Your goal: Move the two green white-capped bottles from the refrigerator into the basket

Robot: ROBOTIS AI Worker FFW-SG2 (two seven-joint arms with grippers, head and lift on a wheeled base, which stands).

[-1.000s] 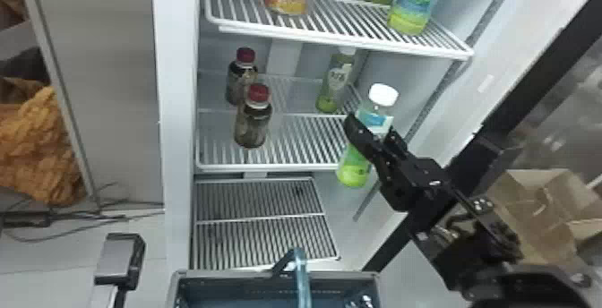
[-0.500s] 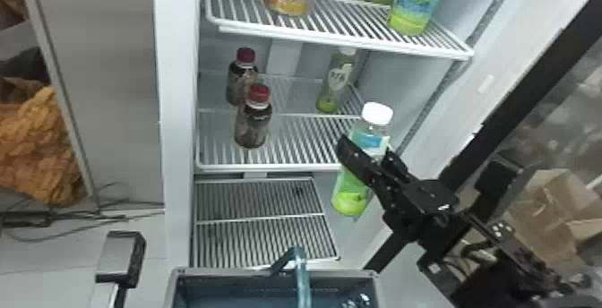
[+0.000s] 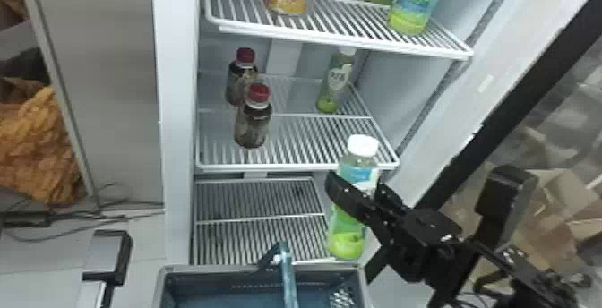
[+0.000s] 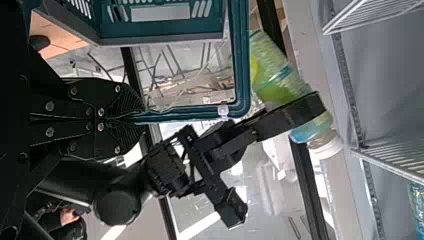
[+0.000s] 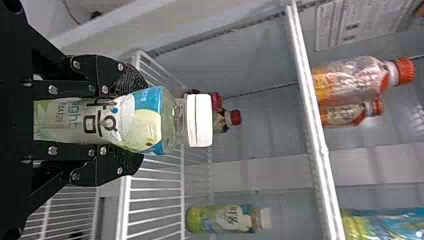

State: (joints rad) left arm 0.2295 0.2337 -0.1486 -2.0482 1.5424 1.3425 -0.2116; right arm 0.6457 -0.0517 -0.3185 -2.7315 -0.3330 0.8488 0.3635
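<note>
In the head view my right gripper [image 3: 358, 195] is shut on a green white-capped bottle [image 3: 347, 235], held upright before the shelves, just behind the basket's right corner. The right wrist view has the right gripper [image 5: 125, 122] around that bottle [image 5: 145, 120], its white cap pointing away. A second green white-capped bottle [image 3: 333, 83] stands at the back right of the middle shelf. The basket [image 3: 224, 267] is at the bottom of the head view, its handle [image 3: 289, 275] raised. In the left wrist view my left gripper [image 4: 137, 118] is shut on the basket's handle [image 4: 180, 116].
Two red-capped dark bottles [image 3: 254, 123] stand on the middle shelf [image 3: 295, 166], left of the second green bottle. Orange and blue-green bottles [image 3: 410, 7] are on the shelf above. The refrigerator's right side wall and door frame [image 3: 475, 101] run beside the right arm.
The right gripper has carried its bottle down, toward the basket and slightly left, away from the middle shelf. The basket has shifted slightly left; the shelf bottles have stayed put.
</note>
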